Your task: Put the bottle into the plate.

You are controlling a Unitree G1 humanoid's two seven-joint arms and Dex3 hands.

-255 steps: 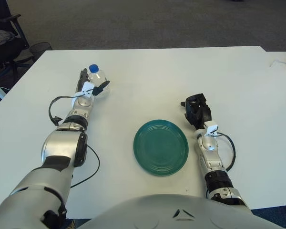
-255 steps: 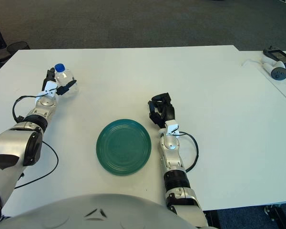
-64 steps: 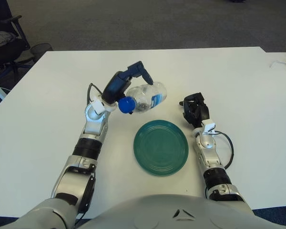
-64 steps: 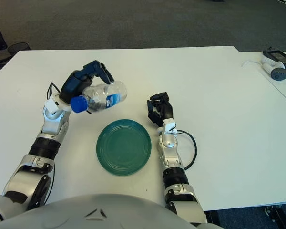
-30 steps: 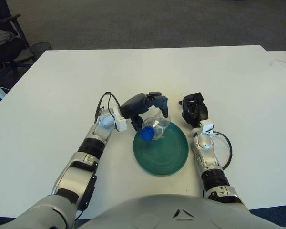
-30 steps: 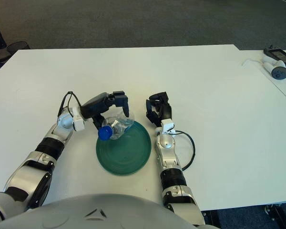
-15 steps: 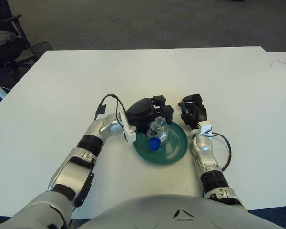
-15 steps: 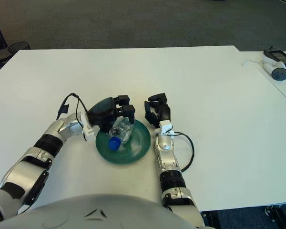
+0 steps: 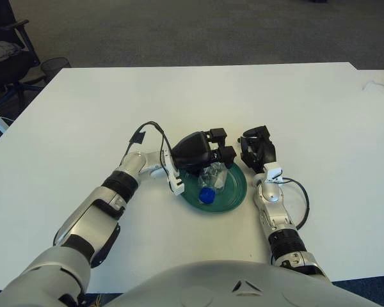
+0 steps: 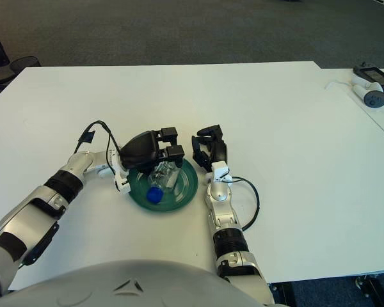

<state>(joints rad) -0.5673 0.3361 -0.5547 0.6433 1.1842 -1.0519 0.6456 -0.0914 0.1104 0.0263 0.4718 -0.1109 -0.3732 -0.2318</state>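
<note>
The white bench [image 9: 70, 102] is carrying everything, and the green plate [image 9: 233, 198] near its front middle is serving as the landmark here. Far off to the plate's right, at the bench's edge, some small grey devices [image 10: 371, 86] are lying well apart from the work.

The left hand [image 9: 201, 152] is reaching in from the plate's left side and is sitting over the plate's far-left portion, its dark fingers [image 9: 223, 153] curling down around the upper body of the bottle [image 9: 212, 179]. The right hand [image 9: 257, 148] is showing just beside the plate's right rim, idle, with its fingers curled and nothing in them.

The bottle is lying tilted inside the plate, its clear body under the left hand and its blue cap [image 9: 206, 195] pointing toward the plate's near side, close to the plate's centre. It appears to be touching the plate's surface, though the exact contact is hidden by the hand.

Judging by its looks, the bottle is a thin clear plastic one, seemingly empty or nearly so: light, smooth, slightly slippery, and likely to dent under a hard squeeze. Being round, it is liable to roll once freed. The mid-body, where the fingers are wrapping it, is looking like the sensible hold, since the cap end is too narrow for three fingers.
</note>
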